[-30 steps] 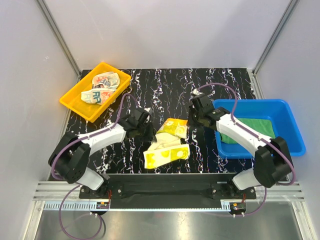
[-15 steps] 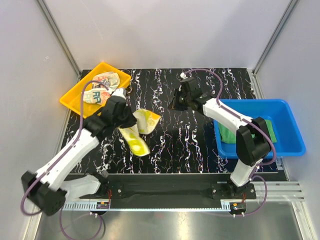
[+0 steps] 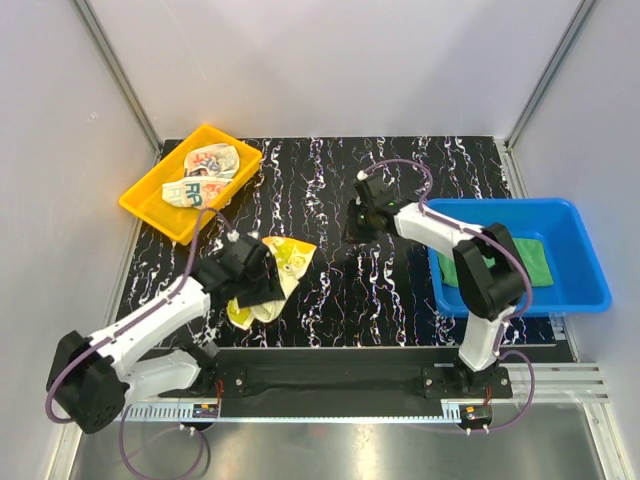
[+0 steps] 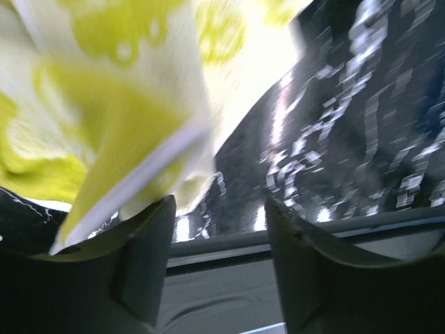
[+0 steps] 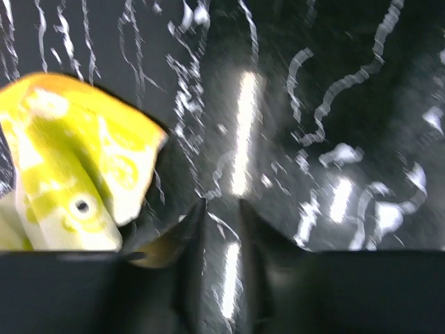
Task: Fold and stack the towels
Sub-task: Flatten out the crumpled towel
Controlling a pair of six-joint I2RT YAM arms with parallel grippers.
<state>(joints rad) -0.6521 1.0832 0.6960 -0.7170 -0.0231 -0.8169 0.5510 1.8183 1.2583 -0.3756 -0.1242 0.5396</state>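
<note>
OK, yellow towel (image 3: 285, 258) lies crumpled front-left on table (image 3: 330, 285), long axis near-left to far-right, touching L gripper (image 3: 252, 283), fingers spread, holding nothing. R gripper (image 3: 362, 215) well apart, barely parted, empty. L nearer.

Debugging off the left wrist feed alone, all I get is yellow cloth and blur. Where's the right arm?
Observer: The right pincer is low over the table, beside the far corner of the yellow towel. It isn't gripping the towel.
Operator: Other towels?
Observer: The green towel lies in the blue bin on the right.
Operator: And the third?
Observer: The printed towel sits crumpled in the yellow tray, far left. Nothing is stacked yet.
</note>
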